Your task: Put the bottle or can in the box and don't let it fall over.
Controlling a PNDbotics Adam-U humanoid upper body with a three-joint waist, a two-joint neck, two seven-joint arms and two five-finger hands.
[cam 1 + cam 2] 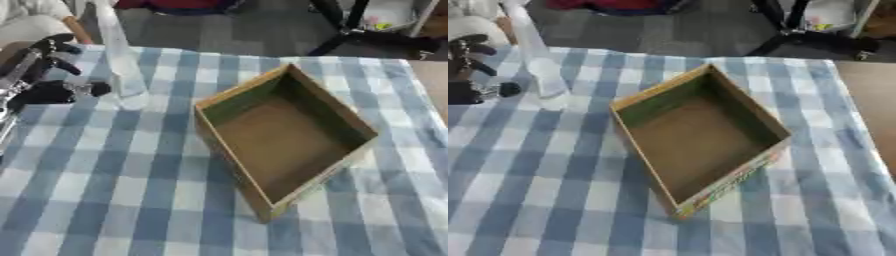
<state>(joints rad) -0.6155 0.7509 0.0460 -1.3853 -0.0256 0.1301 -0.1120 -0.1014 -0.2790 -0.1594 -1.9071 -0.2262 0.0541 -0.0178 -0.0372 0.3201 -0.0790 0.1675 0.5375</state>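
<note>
1. A clear bottle [121, 60] stands upright on the checked tablecloth [105, 190] in the upper left of the frame, tall and narrow, apparently plastic and see-through, so its contents cannot be made out.
2. The left hand [48, 75] comes in from the left edge just beside the bottle, fingers and thumb spread apart; one fingertip is near the bottle's lower body, but whether it touches cannot be told. It holds nothing yet.
3. The right hand shows in neither view.
4. The open cardboard box [284, 135] sits in the middle of the frame, set cornerwise, empty, to the right of the bottle and apart from it.
5. The bottle is probably light, smooth and rather slippery, with walls that give if squeezed; being tall on a small base it will tip readily.
6. The best hold is likely round the lower-middle body, keeping it vertical when lifting over the box wall.
</note>
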